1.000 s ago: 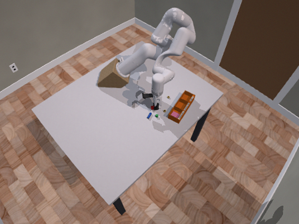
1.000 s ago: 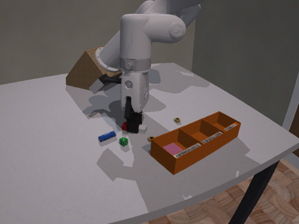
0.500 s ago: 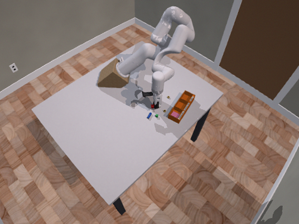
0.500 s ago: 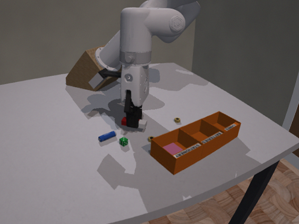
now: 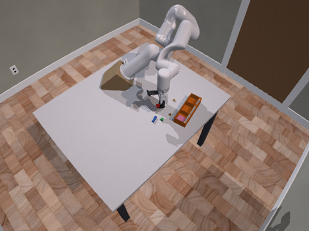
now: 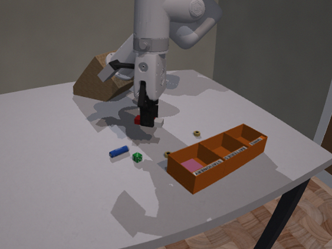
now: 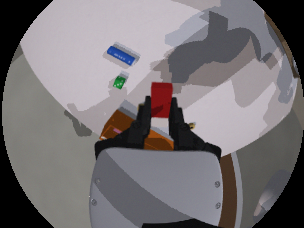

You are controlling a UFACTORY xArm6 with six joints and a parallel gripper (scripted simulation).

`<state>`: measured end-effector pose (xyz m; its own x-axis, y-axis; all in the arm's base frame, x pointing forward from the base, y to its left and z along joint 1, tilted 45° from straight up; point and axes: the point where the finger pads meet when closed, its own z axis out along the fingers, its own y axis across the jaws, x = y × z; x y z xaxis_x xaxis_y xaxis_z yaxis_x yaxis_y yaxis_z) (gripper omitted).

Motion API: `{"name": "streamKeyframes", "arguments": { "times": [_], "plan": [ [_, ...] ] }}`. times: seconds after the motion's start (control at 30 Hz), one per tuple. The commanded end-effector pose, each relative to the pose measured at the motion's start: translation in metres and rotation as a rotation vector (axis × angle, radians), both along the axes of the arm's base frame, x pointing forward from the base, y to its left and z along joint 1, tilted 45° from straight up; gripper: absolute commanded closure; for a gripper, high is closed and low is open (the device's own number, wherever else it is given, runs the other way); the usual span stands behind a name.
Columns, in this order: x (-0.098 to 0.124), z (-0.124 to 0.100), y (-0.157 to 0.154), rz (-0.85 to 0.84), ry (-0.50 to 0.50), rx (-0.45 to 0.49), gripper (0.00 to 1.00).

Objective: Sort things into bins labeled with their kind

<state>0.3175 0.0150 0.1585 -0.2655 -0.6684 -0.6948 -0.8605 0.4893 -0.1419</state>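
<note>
Fingers of the hand [image 5: 161, 105] [image 6: 147, 124] [image 7: 160, 107] pinched a red-and-white eraser [image 5: 158, 106] [image 6: 159, 123] [image 7: 161, 99], centre frame, probably for the stationery bin [image 5: 178, 123] [image 6: 180, 174].

Battery [image 5: 154, 119] [image 6: 119, 151] [image 7: 121, 55] beside die [image 5: 161, 119] [image 6: 137, 157] [image 7: 119, 82] (bins [image 5: 179, 124] [image 6: 180, 174] [image 7: 116, 121] well apart from battery).

Ahead of the claw [image 5: 161, 106] [image 6: 147, 124] [image 7: 160, 112], on the side away from the arm's base, the blue battery [image 5: 154, 119] [image 6: 119, 151] [image 7: 121, 55] and green die [image 5: 161, 119] [image 6: 137, 157] [image 7: 119, 82] obstruct a low path, with a narrow gap between them. Toward the orange bins [image 5: 183, 125] [image 6: 210, 174] [image 7: 112, 125], two small brass-coloured rings lie between claw and bin wall, leaving a passage between the rings. The walls and dividers block low sideways travel; each compartment is open from above. Behind the claw, the brown wedge [image 5: 117, 80] [image 6: 90, 83] stands well apart, across open surface [image 5: 98, 127] [image 6: 56, 183] [image 7: 65, 35].
</note>
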Motion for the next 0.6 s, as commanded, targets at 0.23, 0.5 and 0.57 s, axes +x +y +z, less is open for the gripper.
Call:
{"name": "streamKeyframes", "arguments": {
  "times": [0.23, 0.5, 0.57],
  "plan": [
    [-0.0016, 0.0028, -0.0016, 0.001, 0.0, 0.001, 1.0],
    [-0.0045, 0.0074, -0.0052, 0.001, 0.0, 0.001, 1.0],
    [-0.0044, 0.0074, -0.0052, 0.001, 0.0, 0.001, 1.0]
  ]
}}
